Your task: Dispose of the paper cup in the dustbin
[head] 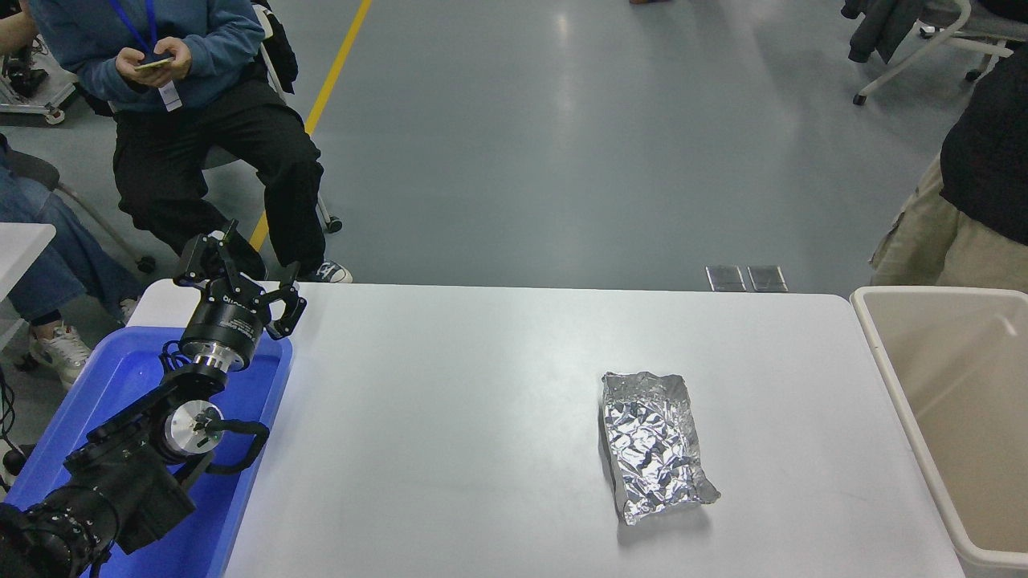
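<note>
The paper cup is not in view. The beige dustbin [891, 377] stands at the table's right edge; the part of its inside that shows looks empty. My left gripper [239, 274] is parked at the lower left, raised above the far end of a blue tray, its fingers spread open and empty. My right arm and gripper are out of view.
A crumpled silver foil packet [652, 443] lies on the white table [450, 417] right of centre. A blue plastic tray [136, 377] sits at the table's left edge under my left arm. One person sits at the far left with a phone; another stands behind the dustbin at the right.
</note>
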Controlling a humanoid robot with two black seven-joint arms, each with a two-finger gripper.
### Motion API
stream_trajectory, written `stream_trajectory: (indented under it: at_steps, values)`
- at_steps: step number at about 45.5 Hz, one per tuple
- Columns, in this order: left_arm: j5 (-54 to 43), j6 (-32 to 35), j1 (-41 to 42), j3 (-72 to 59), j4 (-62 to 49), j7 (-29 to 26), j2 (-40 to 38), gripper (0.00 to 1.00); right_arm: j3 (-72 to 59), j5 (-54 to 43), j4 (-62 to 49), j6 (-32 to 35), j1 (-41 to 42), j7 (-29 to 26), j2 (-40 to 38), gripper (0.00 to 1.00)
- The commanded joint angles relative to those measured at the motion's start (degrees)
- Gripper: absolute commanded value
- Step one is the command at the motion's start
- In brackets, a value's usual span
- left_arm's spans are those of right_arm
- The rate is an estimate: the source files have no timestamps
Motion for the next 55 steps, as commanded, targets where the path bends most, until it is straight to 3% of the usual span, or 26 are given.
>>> stream_trajectory:
  at_steps: [1, 13, 27, 37, 55]
  values:
    - [0.0, 0.0, 0.0, 0.0, 0.1, 0.0, 0.0, 1.00, 14.8, -0.8, 15.8, 1.0, -0.5, 1.0, -5.6, 0.99]
    - [0.0, 0.0, 0.0, 0.0, 0.0, 0.0, 0.0, 1.00, 32.1, -5.4, 31.7, 1.0, -8.2, 3.1, -4.4, 0.99]
    - [0.0, 0.0, 0.0, 0.0, 0.0, -0.1, 0.0, 1.00, 55.2, -21.3, 43.0, 1.0, -19.8, 3.9, 9.2, 0.99]
    - [0.0, 0.0, 0.0, 0.0, 0.0, -0.1, 0.0, 1.00, 56.6, -24.8, 43.2, 1.7, -19.9, 6.4, 16.5, 0.99]
    - [0.0, 0.0, 0.0, 0.0, 0.0, -0.1, 0.0, 1.00, 56.4, -26.8, 42.7, 2.0, -18.7, 7.5, 20.3, 0.99]
